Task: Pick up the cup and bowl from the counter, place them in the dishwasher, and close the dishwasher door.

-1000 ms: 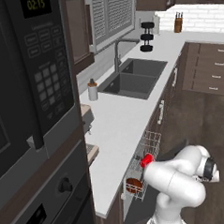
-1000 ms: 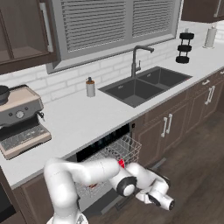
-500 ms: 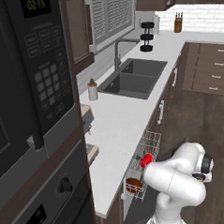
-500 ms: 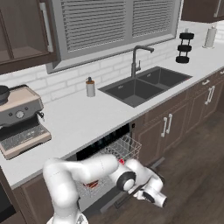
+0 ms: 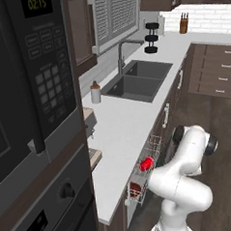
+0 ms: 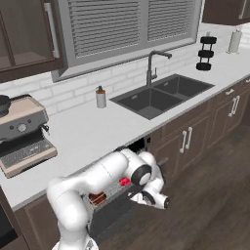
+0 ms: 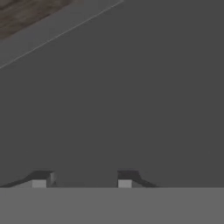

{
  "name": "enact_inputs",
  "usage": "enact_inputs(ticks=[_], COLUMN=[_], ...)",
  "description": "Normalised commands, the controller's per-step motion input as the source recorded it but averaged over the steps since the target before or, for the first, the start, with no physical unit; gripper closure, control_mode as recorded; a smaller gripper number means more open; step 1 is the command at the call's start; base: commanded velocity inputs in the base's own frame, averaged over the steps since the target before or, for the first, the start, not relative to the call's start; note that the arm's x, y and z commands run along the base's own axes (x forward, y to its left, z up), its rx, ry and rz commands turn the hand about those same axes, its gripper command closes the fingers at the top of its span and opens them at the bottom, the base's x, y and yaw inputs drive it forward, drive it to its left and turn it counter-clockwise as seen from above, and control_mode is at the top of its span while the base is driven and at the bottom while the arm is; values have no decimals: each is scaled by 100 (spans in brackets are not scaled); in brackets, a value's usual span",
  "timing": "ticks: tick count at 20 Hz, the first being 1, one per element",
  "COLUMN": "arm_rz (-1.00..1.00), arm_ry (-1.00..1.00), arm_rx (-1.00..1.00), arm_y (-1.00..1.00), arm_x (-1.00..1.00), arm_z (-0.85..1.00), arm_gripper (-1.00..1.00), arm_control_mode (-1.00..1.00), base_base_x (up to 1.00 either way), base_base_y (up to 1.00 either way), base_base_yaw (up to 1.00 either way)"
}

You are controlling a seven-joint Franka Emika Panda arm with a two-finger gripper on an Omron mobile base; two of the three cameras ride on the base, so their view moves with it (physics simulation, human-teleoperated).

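We see the counter (image 6: 97,134) running long and white, with the dishwasher (image 5: 145,171) beneath it, rack out. The bowl (image 5: 135,188) and cup (image 5: 146,164) sit in the rack, left of our arm. In the hand view, the gripper (image 7: 82,179) faces the dark dishwasher door (image 7: 131,96), fingertips apart with nothing between them. Right base view shows the door (image 6: 114,215) partly raised; open floor lies right.

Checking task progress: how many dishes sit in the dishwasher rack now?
2: the red cup in the white rack, and the dark bowl nearer the oven end. The arm may hide others.
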Motion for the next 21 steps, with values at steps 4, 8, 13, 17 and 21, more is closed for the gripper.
enact_inputs(ticks=[4, 8, 13, 17, 21], arm_rz=[16, 16, 15, 14, 12], arm_ry=[-1, 0, 0, 0, -1], arm_rx=[32, 29, 28, 29, 27], arm_y=[100, 100, 87, 51, 23], arm_x=[30, 29, 21, 11, 1], arm_z=[78, 41, 4, 0, 0], arm_gripper=[-100, -100, -100, -100, -100], arm_control_mode=[-100, -100, -100, -100, -100], base_base_x=[0, 0, 0, 0, 0], base_base_y=[0, 0, 0, 0, 0], base_base_yaw=[0, 0, 0, 0, 0])
